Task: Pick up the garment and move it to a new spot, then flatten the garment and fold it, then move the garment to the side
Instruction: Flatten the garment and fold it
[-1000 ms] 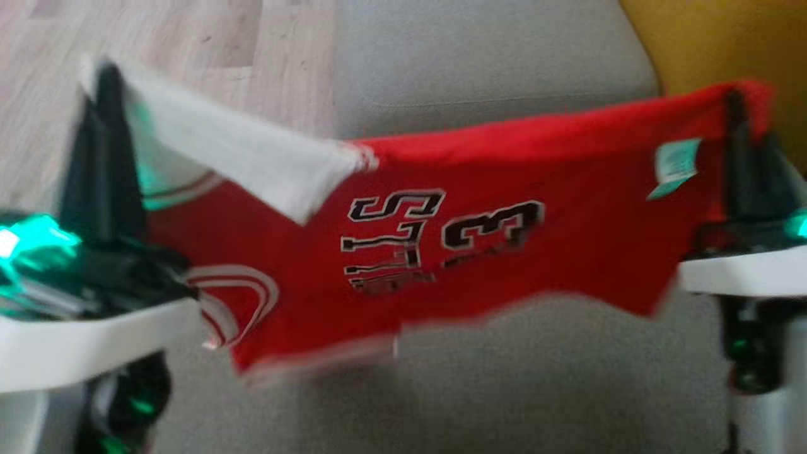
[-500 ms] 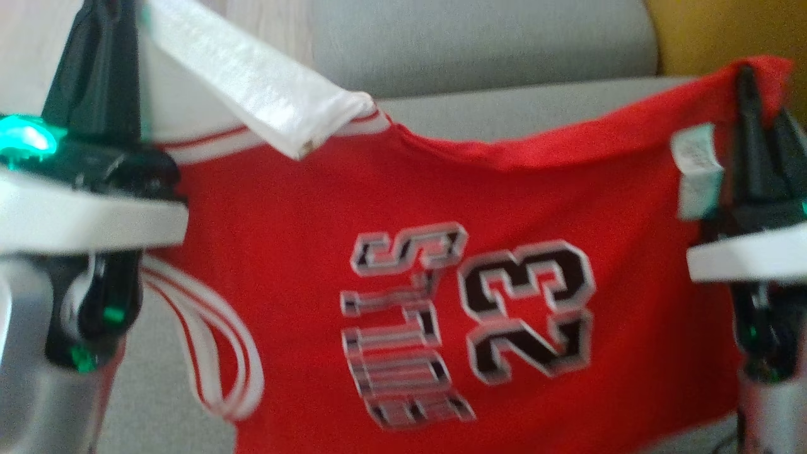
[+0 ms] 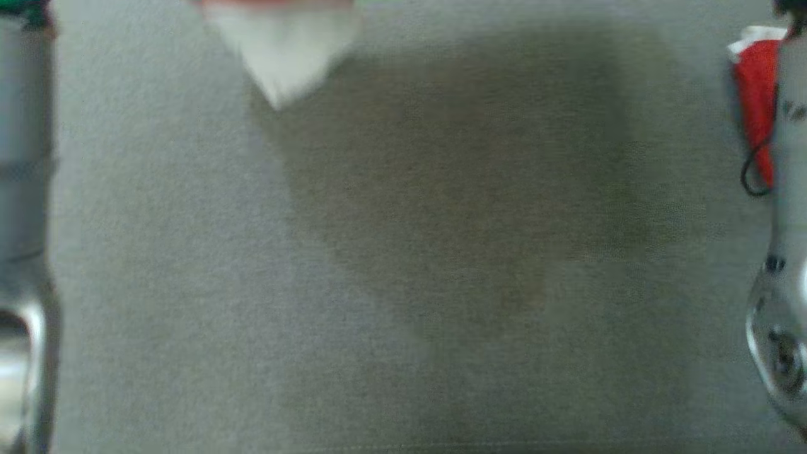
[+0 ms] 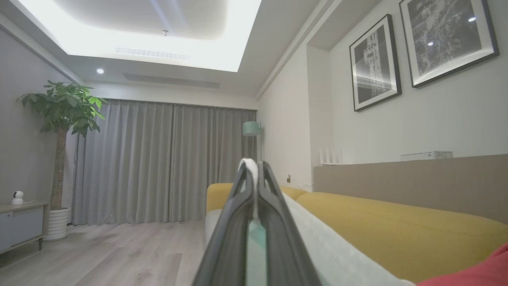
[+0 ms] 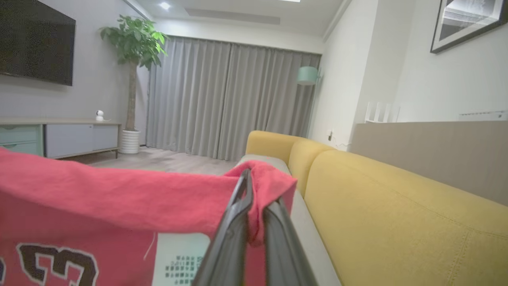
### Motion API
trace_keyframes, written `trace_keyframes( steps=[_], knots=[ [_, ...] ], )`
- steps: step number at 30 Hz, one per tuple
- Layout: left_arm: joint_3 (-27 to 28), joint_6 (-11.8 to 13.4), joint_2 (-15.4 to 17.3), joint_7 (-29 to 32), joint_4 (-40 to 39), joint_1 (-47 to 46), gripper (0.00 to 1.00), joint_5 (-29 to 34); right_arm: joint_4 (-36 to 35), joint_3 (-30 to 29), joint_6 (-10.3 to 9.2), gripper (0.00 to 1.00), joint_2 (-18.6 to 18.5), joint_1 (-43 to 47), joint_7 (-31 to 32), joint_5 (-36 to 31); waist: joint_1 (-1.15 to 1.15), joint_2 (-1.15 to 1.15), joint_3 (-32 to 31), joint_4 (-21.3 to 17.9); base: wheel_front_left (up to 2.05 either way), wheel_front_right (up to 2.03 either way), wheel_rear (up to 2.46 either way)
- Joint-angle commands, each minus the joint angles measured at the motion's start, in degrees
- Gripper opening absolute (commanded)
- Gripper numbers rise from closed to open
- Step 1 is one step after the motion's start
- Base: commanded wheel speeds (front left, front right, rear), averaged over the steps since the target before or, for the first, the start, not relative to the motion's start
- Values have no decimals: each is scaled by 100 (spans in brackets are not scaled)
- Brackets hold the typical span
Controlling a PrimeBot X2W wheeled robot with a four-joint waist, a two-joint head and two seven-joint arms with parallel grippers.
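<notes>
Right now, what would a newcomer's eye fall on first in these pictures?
The red jersey, with its black number, spreads across the lower left of the right wrist view, its corner pinched in the right gripper. Right of it runs a yellow sofa. In the left wrist view the left gripper clamps the jersey's white trim.

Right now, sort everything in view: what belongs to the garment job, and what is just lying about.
Job: red garment, left end effector and right end effector both shut on it, grey seat cushion.
Just there: potted plant, framed pictures, floor lamp, television, curtains.
</notes>
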Motion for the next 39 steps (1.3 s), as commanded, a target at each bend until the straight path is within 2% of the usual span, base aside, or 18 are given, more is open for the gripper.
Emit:
trace_keyframes(
  steps=[1, 5, 10, 16, 20, 23, 32, 36, 37, 39],
  knots=[
    [72, -48, 52, -183, 209, -339, 0, 68, 184, -76, 37, 0, 114, -292, -140, -168, -4, 0, 145, 279, 0, 0, 0],
    [-93, -202, -359, -751, 1301, -883, 0, 163, 1228, -507, 37, 0, 233, -918, -560, -698, -4, 0, 365, 493, 0, 0, 0],
    [-266, -457, -716, -1249, 2162, -880, 0, 86, 2203, -788, 37, 0, 387, -1048, -1049, -1068, -4, 0, 786, 636, 0, 0, 0],
    [-450, -663, -979, -1514, 2495, -162, 0, -146, 3061, -1110, 37, 0, 429, -681, -1436, -1308, -4, 0, 1115, 677, 0, 0, 0],
    [-415, -704, -949, -1562, 2344, 428, 0, -369, 3325, -1149, 37, 0, 458, -458, -1590, -1171, -4, 0, 1217, 589, 0, 0, 0],
    [-241, -713, -831, -1570, 1975, 931, 0, -527, 3284, -1039, 37, 0, 471, -284, -1629, -909, -4, 0, 1239, 500, 0, 0, 0],
    [244, -714, -663, -1573, 396, 3192, 0, -783, 2003, -261, 37, 0, 477, 1139, -1636, 442, -4, 0, 813, 369, 0, 0, 0],
    [354, -562, -660, -1573, -291, 4301, 0, -732, 1387, -126, 37, 0, 477, 1979, -1637, 787, -4, 0, 465, 397, 0, 0, 0],
    [375, -418, -682, -1573, -622, 4833, 0, -674, 1062, -64, 37, 0, 478, 2425, -1637, 940, -4, 0, 273, 409, 0, 0, 0],
    [379, -356, -719, -1573, -770, 5098, 0, -694, 911, -40, 37, 0, 478, 2655, -1637, 1012, -4, 0, 165, 417, 0, 0, 0]
  ],
)
